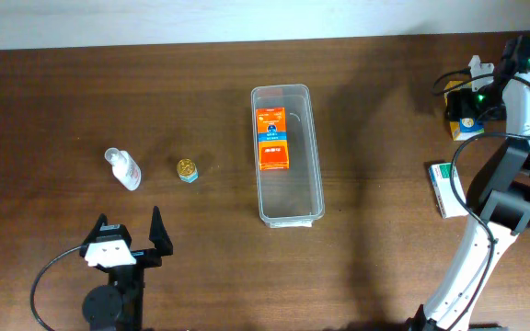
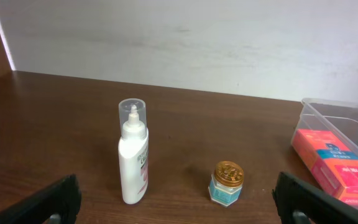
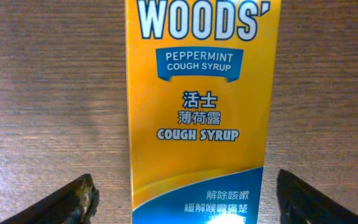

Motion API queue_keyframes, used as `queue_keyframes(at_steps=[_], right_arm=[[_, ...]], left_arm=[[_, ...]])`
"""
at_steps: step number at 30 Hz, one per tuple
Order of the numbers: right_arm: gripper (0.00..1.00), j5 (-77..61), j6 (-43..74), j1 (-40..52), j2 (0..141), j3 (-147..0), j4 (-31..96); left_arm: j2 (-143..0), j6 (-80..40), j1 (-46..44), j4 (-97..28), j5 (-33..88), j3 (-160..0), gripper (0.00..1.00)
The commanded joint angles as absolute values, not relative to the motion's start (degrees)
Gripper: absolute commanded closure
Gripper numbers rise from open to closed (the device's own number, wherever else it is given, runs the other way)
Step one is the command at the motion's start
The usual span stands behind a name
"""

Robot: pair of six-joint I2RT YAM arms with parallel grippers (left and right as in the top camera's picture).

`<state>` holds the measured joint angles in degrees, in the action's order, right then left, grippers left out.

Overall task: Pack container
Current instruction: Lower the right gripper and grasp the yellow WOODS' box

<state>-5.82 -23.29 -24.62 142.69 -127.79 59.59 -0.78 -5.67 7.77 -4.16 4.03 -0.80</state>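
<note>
Dark wooden table, pale wall behind. Dead centre: container, a long clear bin running away from the arms, open top up, ready for loading. Already inside at the far end: orange box, lying flat, near half of the floor left bare for more.

Out to the left, well apart from the bin: small gold-lidded jar, then white bottle standing upright beyond it. Neither touched.

Over at the right edge: yellow syrup box, apparently flat on the wood, and nearer the arm's base a green-and-white box. Both probably queued for packing.

Right gripper poised over the syrup box, fingers wide, one on each side, wood showing in both gaps. Nothing gripped. Lined up across the narrow width, looks like, for a clean pinch. Right arm doubled back on itself, wrist out at the far right corner.

Left gripper at the near left, spread fully, empty, facing bottle and jar.
</note>
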Motion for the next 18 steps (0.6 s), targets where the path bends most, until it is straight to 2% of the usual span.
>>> queue_keyframes(at_steps=[1,5,10,14,18], right_arm=[[0.17,-5.34,-23.75,-24.88,143.85,-127.39,59.13],[0.20,-5.34,-23.75,-24.88,143.85,-127.39,59.16],[0.32,-5.34,-23.75,-24.88,143.85,-127.39,59.13],[0.33,-5.34,-23.73,-24.88,143.85,-127.39,59.16],[0.38,-5.34,-23.55,-24.88,143.85,-127.39,59.16]], left_arm=[[-0.40,-6.00,7.55,-4.36,3.60,-0.51,0.00],[-0.40,-6.00,7.55,-4.36,3.60,-0.51,0.01],[-0.40,-6.00,7.55,-4.36,3.60,-0.51,0.01],[-0.40,-6.00,7.55,-4.36,3.60,-0.51,0.01],[-0.40,-6.00,7.55,-4.36,3.60,-0.51,0.01]])
